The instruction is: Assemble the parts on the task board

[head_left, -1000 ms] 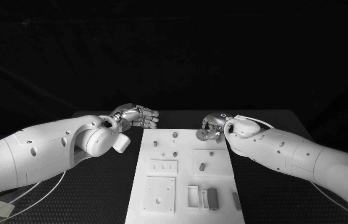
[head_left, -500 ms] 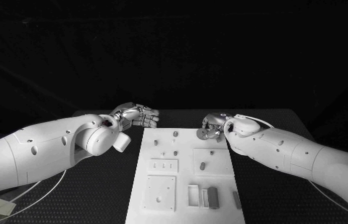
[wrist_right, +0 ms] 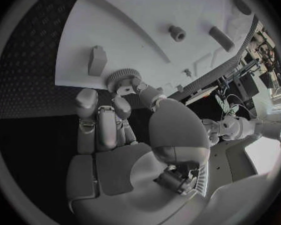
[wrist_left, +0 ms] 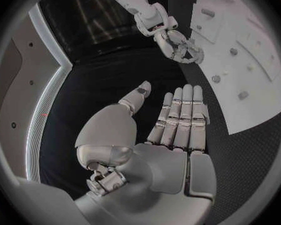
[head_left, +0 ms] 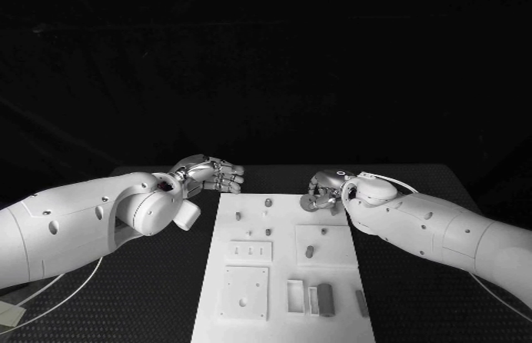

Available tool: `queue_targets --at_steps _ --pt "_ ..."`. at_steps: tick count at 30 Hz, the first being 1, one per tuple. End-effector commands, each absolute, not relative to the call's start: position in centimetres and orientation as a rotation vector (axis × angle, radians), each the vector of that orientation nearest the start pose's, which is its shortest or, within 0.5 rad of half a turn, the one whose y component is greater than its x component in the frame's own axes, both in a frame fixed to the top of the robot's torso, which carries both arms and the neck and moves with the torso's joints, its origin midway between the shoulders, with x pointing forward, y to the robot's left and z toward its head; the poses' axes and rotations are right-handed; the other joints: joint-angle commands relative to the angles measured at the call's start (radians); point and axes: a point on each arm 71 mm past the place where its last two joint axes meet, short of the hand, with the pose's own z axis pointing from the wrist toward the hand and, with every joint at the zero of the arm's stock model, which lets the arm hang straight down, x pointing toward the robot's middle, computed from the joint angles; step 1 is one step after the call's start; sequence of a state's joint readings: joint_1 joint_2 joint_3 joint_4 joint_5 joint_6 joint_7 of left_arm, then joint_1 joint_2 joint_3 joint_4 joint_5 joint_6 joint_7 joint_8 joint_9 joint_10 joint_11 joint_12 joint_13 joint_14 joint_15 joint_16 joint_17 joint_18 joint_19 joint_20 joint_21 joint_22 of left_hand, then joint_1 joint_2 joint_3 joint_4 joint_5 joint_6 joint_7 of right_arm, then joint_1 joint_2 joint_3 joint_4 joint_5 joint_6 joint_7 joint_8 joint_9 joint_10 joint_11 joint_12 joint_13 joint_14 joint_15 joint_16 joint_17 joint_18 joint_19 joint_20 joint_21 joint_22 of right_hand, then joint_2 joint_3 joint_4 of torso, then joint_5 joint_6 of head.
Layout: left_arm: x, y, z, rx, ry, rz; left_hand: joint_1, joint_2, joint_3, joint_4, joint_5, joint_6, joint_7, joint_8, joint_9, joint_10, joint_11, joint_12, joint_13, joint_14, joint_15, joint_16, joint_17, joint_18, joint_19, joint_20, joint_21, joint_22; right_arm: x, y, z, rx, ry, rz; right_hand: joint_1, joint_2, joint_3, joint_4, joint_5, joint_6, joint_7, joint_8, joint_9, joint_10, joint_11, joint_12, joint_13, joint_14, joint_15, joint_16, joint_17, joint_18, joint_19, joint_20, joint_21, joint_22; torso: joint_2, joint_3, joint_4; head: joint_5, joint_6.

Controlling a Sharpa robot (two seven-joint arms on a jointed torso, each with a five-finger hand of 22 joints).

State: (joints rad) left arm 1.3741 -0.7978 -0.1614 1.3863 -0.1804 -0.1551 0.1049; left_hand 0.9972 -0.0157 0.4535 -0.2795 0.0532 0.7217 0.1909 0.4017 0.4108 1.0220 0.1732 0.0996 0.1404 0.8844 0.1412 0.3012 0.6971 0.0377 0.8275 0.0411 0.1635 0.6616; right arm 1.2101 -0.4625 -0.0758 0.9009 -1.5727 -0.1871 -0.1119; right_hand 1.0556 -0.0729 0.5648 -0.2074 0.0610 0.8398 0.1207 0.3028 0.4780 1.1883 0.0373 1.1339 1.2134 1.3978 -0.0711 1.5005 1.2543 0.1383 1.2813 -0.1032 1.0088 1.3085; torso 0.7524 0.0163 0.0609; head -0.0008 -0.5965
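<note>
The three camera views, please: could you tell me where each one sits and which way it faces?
Head view: on the robot's head, looking down at the task board; both arms enter, left hand and right hand.
Left wrist view: behind the left hand, facing across the black table; fingers extended, holding nothing.
Right wrist view: behind the right hand, which holds a gear at the board's edge.
Shared: the board and right hand.

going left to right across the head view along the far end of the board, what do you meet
left hand → far edge of the task board → small upright part → gear pinched by the right hand
</note>
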Motion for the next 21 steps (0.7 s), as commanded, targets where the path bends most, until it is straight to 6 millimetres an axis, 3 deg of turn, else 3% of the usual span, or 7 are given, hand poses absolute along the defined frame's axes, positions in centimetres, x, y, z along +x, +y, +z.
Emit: queue_targets --at_steps 1,9,15,16,21 --pt "52.34 21.74 -15.76 -0.901 1.761 -1.343 -0.002 -0.005 -0.002 0.001 0.004 0.006 0.014 -0.004 0.001 0.007 0.002 -0.005 0.002 0.008 0.001 -0.004 0.002 -0.01 0.007 0.001 -0.004 -0.001 57.46 -18.46 -24.18 -0.301 1.815 0.265 0.004 0.006 -0.002 -0.013 0.002 0.029 0.022 0.004 -0.001 0.0 -0.008 0.007 -0.002 -0.001 -0.007 0.002 0.0 0.124 -0.009 0.0 0.007 0.02 -0.001 0.0 0.0004 0.001 -0.003" --pt "52.34 21.77 -15.76 -0.902 1.761 -1.342 -0.002 -0.005 -0.003 0.001 0.004 0.006 0.014 -0.004 0.001 0.007 0.002 -0.005 0.002 0.008 0.001 -0.005 0.002 -0.01 0.007 0.001 -0.004 -0.001 57.04 -18.0 -24.77 -0.387 1.779 0.212 0.017 -0.025 -0.003 -0.042 0.002 0.031 0.021 0.003 0.001 0.0 -0.009 0.008 -0.013 -0.001 -0.009 0.001 -0.001 0.124 -0.008 0.002 0.009 0.018 -0.002 0.0 -0.0007 0.002 -0.006" --pt "52.33 21.84 -15.76 -0.903 1.76 -1.34 -0.002 -0.005 -0.003 0.001 0.004 0.006 0.014 -0.004 0.001 0.007 0.002 -0.006 0.002 0.008 0.001 -0.005 0.003 -0.01 0.007 0.001 -0.004 -0.001 56.86 -17.75 -24.83 -0.413 1.764 0.203 0.017 -0.025 -0.003 -0.042 0.002 0.031 0.021 0.003 0.001 0.0 -0.009 0.008 -0.013 -0.001 -0.009 0.001 -0.001 0.124 -0.008 0.002 0.009 0.018 -0.002 0.0006 -0.0015 0.003 -0.007" --pt "52.33 21.85 -15.76 -0.903 1.76 -1.34 -0.002 -0.005 -0.003 0.001 0.004 0.006 0.014 -0.004 0.001 0.007 0.002 -0.006 0.002 0.008 0.001 -0.005 0.003 -0.01 0.007 0.001 -0.004 -0.001 56.85 -17.74 -24.84 -0.415 1.762 0.202 0.015 -0.038 -0.005 -0.044 0.002 0.029 0.021 0.001 0.001 -0.003 -0.009 0.005 -0.016 -0.001 -0.008 0.001 -0.002 0.124 -0.008 0.002 0.009 0.018 -0.002 0.0004 -0.0016 0.003 -0.007" --pt "52.32 21.84 -15.76 -0.903 1.761 -1.341 -0.002 -0.005 -0.003 0.001 0.004 0.006 0.014 -0.004 0.001 0.007 0.002 -0.007 0.002 0.008 0.001 -0.006 0.003 -0.01 0.007 0.001 -0.005 -0.001 56.7 -17.62 -25.06 -0.425 1.753 0.199 0.016 -0.044 -0.004 -0.045 0.002 0.029 0.021 0.001 0.001 -0.004 -0.009 0.004 -0.017 -0.001 -0.008 0.001 -0.002 0.124 -0.008 0.003 0.009 0.018 -0.002 0.0004 -0.0019 0.003 -0.006"
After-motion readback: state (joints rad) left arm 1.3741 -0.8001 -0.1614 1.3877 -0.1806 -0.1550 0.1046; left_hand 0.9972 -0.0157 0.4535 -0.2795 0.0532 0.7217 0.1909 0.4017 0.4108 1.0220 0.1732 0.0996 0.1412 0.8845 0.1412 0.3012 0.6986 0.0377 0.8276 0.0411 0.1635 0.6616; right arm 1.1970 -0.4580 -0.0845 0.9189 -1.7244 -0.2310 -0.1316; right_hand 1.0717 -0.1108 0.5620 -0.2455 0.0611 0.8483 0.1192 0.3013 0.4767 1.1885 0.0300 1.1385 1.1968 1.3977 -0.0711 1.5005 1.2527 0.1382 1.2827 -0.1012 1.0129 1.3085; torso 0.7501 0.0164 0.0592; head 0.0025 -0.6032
